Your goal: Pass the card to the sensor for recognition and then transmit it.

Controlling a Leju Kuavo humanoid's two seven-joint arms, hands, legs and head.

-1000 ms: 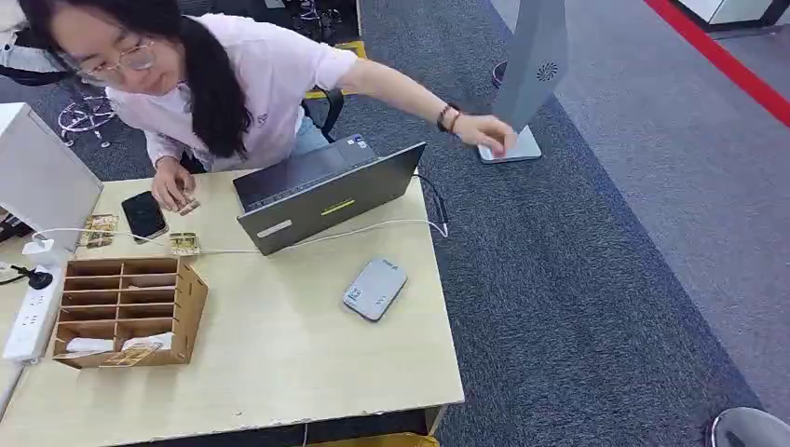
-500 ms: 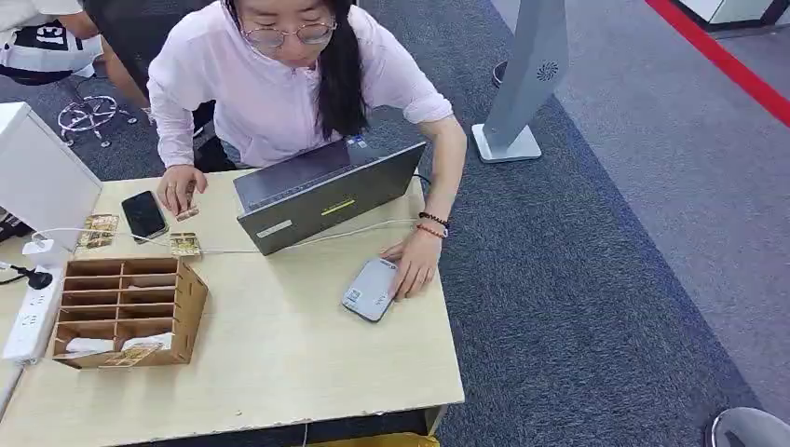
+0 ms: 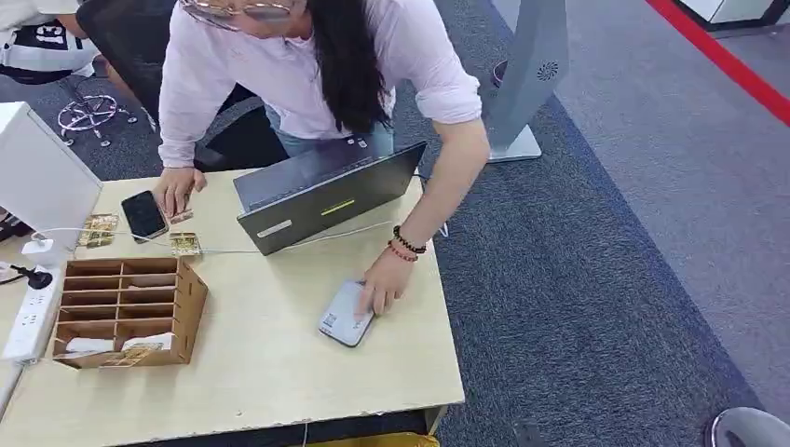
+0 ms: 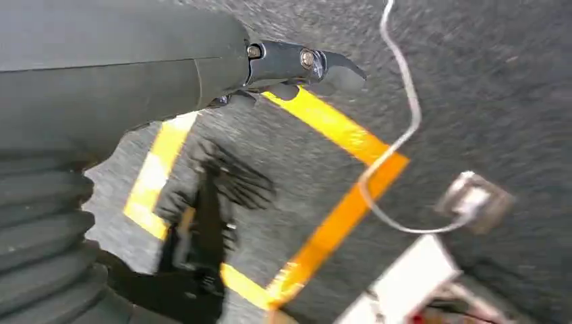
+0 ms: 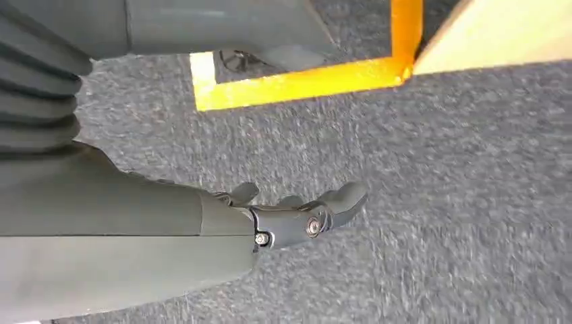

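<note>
Head view: light wooden table (image 3: 270, 363) across the lower left of the frame, with a person (image 3: 307, 65) leaning in from the top. One of their hands (image 3: 380, 284) resting on the grey sensor (image 3: 343, 317) just left of centre, the other (image 3: 175, 191) next to a black phone (image 3: 143, 214) at upper left. Open laptop (image 3: 326, 191) above the sensor, white cable (image 3: 307, 237) trailing in front of it. Wooden slotted box (image 3: 126, 312) at lower left with a few cards (image 3: 130, 352) in its bottom row. White power strip (image 3: 26, 317) at the far left edge.

Left wrist view: left hand (image 4: 297, 64) at upper centre over grey carpet (image 4: 512, 81) and yellow tape (image 4: 337, 223), holding nothing, fingers loosely apart. Pretty blurry though.

Right wrist view: right hand (image 5: 297, 216) at lower centre above the carpet, fingers slightly spread, nothing in it. Yellow tape along the top, table edge (image 5: 499, 34) at upper right.
</note>
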